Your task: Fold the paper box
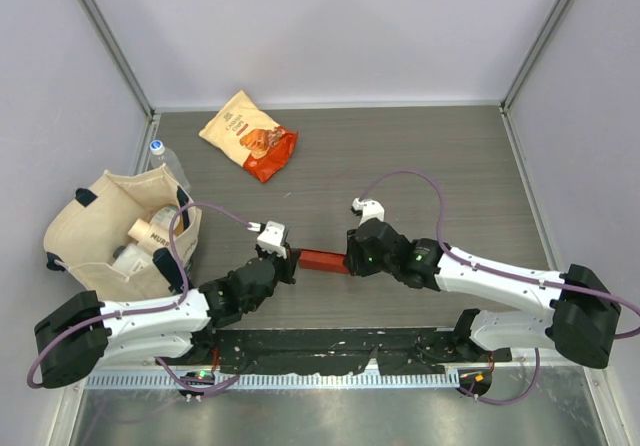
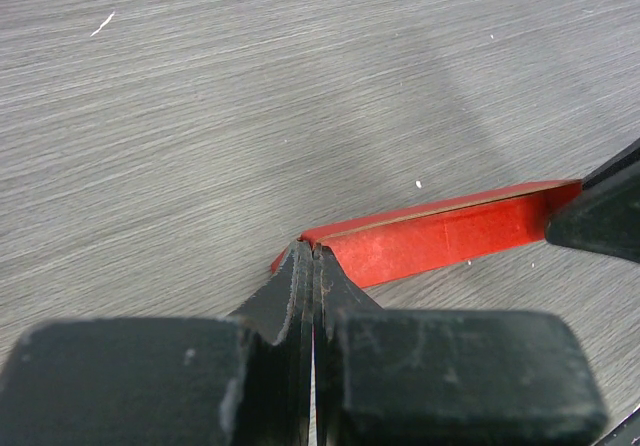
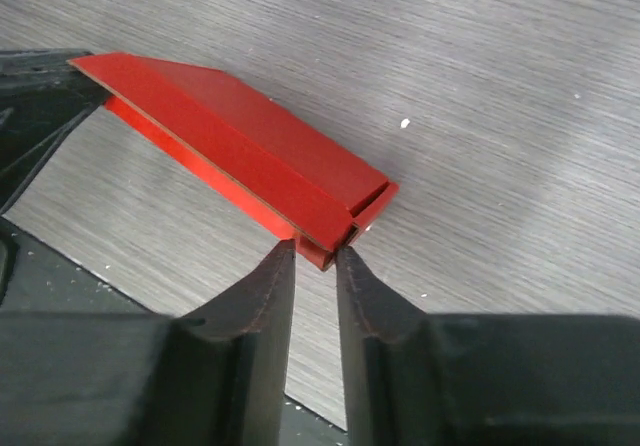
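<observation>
Left fingers pinch box edge, right fingers parted

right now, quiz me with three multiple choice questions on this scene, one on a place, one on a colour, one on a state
1. Where does the snack bag lie?
A) on the far side of the table
B) at its near edge
C) in its right corner

2. What colour is the paper box?
A) blue
B) white
C) red

3. How is the left hand?
A) wide open
B) shut on the paper box's end
C) shut on nothing

Answers:
1 A, it lies far from the near edge in the top view.
2 C, it is plain red in every view.
3 B, the left wrist view shows it pinching the red tip.
</observation>
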Robot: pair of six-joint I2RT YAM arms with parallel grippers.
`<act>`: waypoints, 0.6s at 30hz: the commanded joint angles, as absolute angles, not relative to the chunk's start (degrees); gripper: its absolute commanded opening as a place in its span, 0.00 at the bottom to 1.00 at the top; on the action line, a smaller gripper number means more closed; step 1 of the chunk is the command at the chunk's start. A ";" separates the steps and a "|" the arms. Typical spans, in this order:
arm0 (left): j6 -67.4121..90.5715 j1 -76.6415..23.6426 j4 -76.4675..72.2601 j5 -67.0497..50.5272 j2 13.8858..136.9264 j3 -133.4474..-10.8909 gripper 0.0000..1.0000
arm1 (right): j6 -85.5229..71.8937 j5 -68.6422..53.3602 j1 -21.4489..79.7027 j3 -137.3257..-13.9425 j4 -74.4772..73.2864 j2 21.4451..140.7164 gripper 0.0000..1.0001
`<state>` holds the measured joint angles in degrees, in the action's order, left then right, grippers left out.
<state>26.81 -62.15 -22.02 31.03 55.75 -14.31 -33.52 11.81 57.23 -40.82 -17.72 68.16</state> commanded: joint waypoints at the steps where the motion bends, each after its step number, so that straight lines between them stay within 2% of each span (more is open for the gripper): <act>1: 26.81 -62.67 -20.13 31.11 56.43 -13.88 0.00 | -42.70 8.26 57.13 -42.62 -20.38 65.32 0.39; 4: 26.89 -62.58 -20.13 31.11 56.51 -14.06 0.00 | -51.22 9.40 55.29 -43.07 -24.95 60.93 0.53; 5: 26.89 -62.58 -20.13 31.11 56.60 -14.24 0.00 | -53.50 8.97 52.93 -42.46 -25.92 59.78 0.62; 8: 26.81 -62.67 -19.43 31.20 56.86 -14.85 0.00 | -65.18 3.70 49.93 -37.19 -23.30 54.77 0.74; 10: 27.16 -62.75 -19.42 31.46 56.87 -14.85 0.00 | -75.19 1.76 48.69 -33.06 -19.00 52.48 0.78; 18: 27.42 -63.02 -18.72 32.08 58.01 -15.73 0.00 | -101.39 -1.56 47.55 -25.76 -3.36 52.99 0.77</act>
